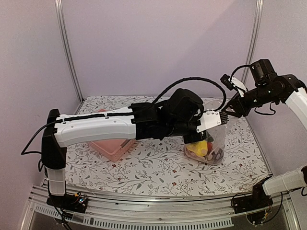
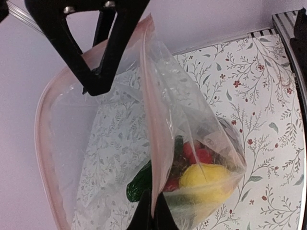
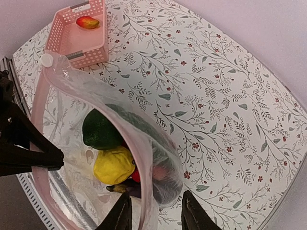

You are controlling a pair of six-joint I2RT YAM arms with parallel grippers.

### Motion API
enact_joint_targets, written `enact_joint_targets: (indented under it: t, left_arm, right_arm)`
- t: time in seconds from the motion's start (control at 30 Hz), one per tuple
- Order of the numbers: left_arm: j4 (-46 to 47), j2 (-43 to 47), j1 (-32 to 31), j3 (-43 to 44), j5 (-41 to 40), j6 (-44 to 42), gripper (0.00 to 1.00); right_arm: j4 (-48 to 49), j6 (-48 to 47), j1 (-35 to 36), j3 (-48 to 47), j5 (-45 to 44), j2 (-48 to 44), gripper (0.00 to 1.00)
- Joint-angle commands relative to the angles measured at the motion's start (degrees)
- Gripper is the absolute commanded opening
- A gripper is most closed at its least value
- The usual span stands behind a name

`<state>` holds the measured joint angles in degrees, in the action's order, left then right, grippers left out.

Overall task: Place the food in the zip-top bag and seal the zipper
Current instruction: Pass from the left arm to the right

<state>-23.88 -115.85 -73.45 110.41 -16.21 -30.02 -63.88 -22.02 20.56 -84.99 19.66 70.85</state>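
**Item 1, nearest.** Left gripper: fingertips drawn narrow, clamped on the zipper, with the pinkish strip dropping straight in between them.

**Item 2.** Right gripper: fingers standing apart, the strip passing through the gap close by one finger. Contact with either pad not determinable (finger bases cut off by the lower frame edge).

**Item 3.** Zip-top bag: hung above the table between the two grippers, mouth gaping in a wide loop, belly sagging below.

**Item 4.** Food, bagged: yellow piece, green piece, red pieces, something dark beneath (eggplant, probably; too veiled by crumpled plastic for certainty). Exact count not recoverable.

**Item 5, farther.** Pink basket on the table, well apart from the bag, with one red-orange piece lying in it.

**Step in hand, as judged:** loading near its end, sealing not yet begun.

**Next move, as judged:** one of two.
- Fetching the basket piece with the unclamped right gripper.
- Closing the right fingers on the strip beside the left pinch, then sliding along the mouth with the lips kept aligned.

**Obscured:**
- In the top view, bag mouth and most of the basket hidden under the left arm.
- Small white round tab at the rim's far end, purpose unclear.
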Motion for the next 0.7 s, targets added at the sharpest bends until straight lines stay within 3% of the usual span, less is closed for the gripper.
enact_joint_targets:
  t: [0.0, 0.07, 0.23, 0.33, 0.43, 0.57, 0.67]
  left_arm:
    - [-1.2, 0.4, -0.3, 0.8, -1.6, -0.5, 0.00]
    - [0.0, 0.1, -0.2, 0.8, -2.6, -0.9, 0.00]
    - [5.7, 0.5, -0.2, 0.7, -2.0, 0.9, 0.00]
    - [8.8, 2.0, -0.2, -0.3, 1.3, 2.9, 0.30]
    - [10.4, 3.8, -0.5, -1.3, 1.0, 5.2, 0.50]
    - [10.8, 10.0, -1.2, -5.5, -2.9, 9.6, 0.57]
    - [13.0, 18.8, -1.3, -14.9, -7.9, 13.5, 0.61]
  right_arm:
    - [0.4, 0.2, -0.6, 0.4, -2.8, -0.8, 0.20]
    - [1.3, 0.9, -1.1, -0.3, -2.3, -0.7, 0.01]
    - [2.2, 1.4, -1.4, -2.3, -0.9, 1.1, 0.00]
    - [3.0, 1.4, -1.4, -2.1, -1.9, 2.8, 0.00]
    - [4.2, 1.9, -1.4, -2.3, -3.3, 3.8, 0.00]
    - [4.7, 2.4, -1.4, -3.1, -3.1, 3.8, 0.00]
    - [5.4, 3.0, -1.7, -3.3, -3.8, 3.7, 0.00]
